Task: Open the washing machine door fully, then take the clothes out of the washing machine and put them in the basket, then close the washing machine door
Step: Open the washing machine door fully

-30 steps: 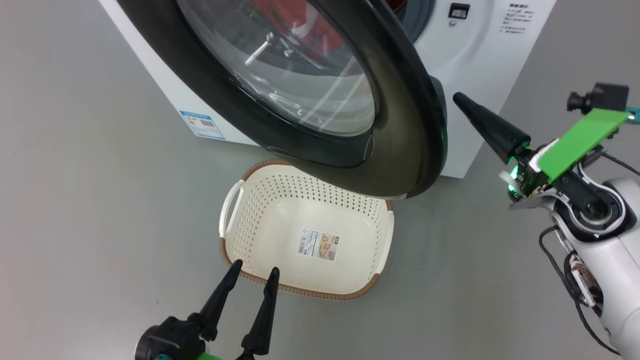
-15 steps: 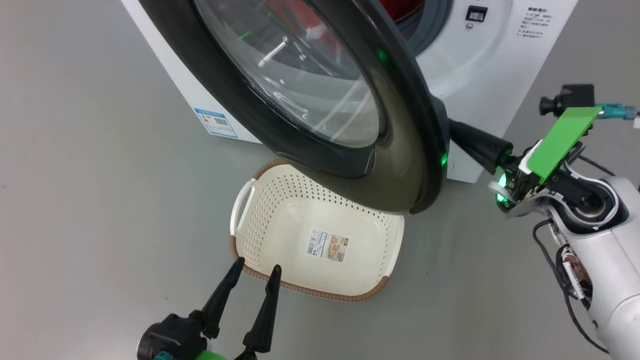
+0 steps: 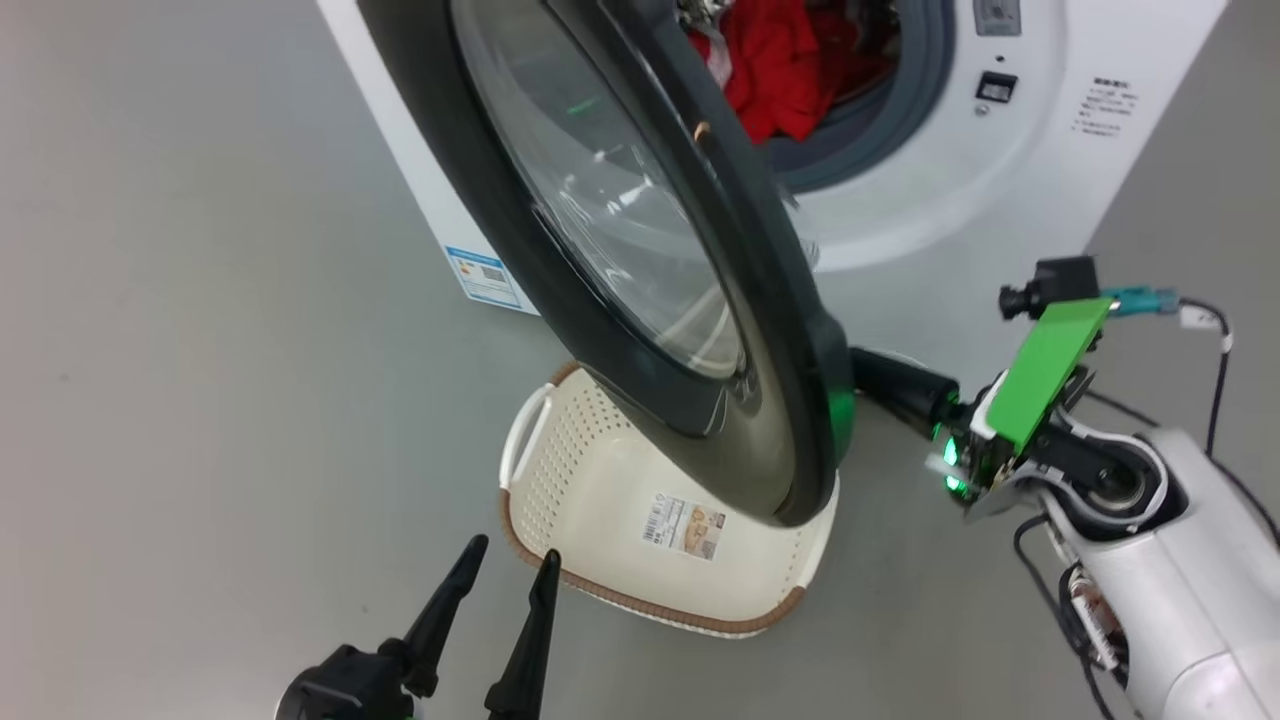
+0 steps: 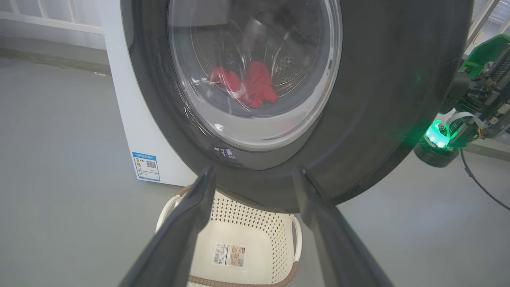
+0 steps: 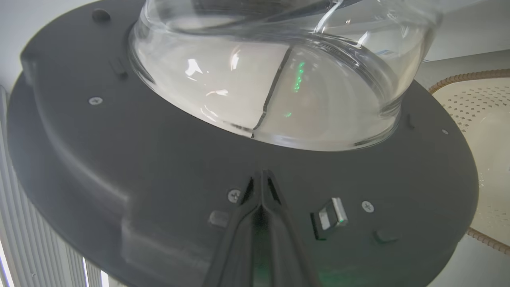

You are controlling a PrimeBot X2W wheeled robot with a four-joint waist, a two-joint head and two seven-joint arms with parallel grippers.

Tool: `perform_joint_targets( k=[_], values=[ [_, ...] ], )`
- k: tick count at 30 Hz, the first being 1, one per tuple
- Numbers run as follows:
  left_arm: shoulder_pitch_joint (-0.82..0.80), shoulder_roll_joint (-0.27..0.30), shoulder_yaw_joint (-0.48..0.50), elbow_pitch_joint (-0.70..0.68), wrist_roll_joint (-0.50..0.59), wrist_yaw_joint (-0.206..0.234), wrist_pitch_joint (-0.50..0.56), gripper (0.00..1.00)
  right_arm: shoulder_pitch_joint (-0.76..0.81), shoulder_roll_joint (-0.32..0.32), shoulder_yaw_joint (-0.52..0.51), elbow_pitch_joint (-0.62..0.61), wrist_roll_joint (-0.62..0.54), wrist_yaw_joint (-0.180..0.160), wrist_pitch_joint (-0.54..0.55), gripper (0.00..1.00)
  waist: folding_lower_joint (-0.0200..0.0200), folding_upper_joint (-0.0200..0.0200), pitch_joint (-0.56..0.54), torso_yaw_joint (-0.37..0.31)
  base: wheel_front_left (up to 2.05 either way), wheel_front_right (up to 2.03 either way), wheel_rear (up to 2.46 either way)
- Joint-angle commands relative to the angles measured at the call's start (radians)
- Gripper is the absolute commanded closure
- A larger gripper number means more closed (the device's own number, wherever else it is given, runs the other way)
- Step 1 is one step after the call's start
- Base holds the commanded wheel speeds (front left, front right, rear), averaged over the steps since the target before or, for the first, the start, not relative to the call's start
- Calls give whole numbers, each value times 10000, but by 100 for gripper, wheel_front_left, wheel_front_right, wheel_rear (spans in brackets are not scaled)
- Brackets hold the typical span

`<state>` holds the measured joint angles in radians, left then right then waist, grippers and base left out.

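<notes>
Black right claw [image 5: 261,175] clenched, tips against washing machine door [image 5: 119,159]; left claw [image 3: 514,548] released, hovering.

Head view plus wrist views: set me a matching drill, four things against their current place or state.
1 black-rimmed round glass washer door
2 bright red clothes
3 cream perforated plastic basket
4 right claw

A on the grey floor
B shut, tips at the door's inner frame
C standing partly open
D inside the white washing machine

Pairs: 1-C, 2-D, 3-A, 4-B
</notes>
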<state>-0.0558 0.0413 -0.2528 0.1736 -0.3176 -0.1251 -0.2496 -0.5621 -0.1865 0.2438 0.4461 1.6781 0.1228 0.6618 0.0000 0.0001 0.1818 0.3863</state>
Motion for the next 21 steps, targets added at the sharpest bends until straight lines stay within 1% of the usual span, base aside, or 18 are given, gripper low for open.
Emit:
perform_joint_targets(
  k=[1,15,21],
  values=[
    [42,89,335,-168,47,-56,-122,0,92,309,189,-379,-100,79,112,100,0,-1,-264,276,0,0,0],
    [401,89,364,-81,194,-56,-122,0,787,1012,299,-482,-364,79,417,100,0,-1,-975,1392,0,0,0],
    [545,89,558,-205,223,-11,-122,0,787,1263,660,-487,-381,79,429,100,0,-1,-1049,1464,0,0,0]
  ],
)
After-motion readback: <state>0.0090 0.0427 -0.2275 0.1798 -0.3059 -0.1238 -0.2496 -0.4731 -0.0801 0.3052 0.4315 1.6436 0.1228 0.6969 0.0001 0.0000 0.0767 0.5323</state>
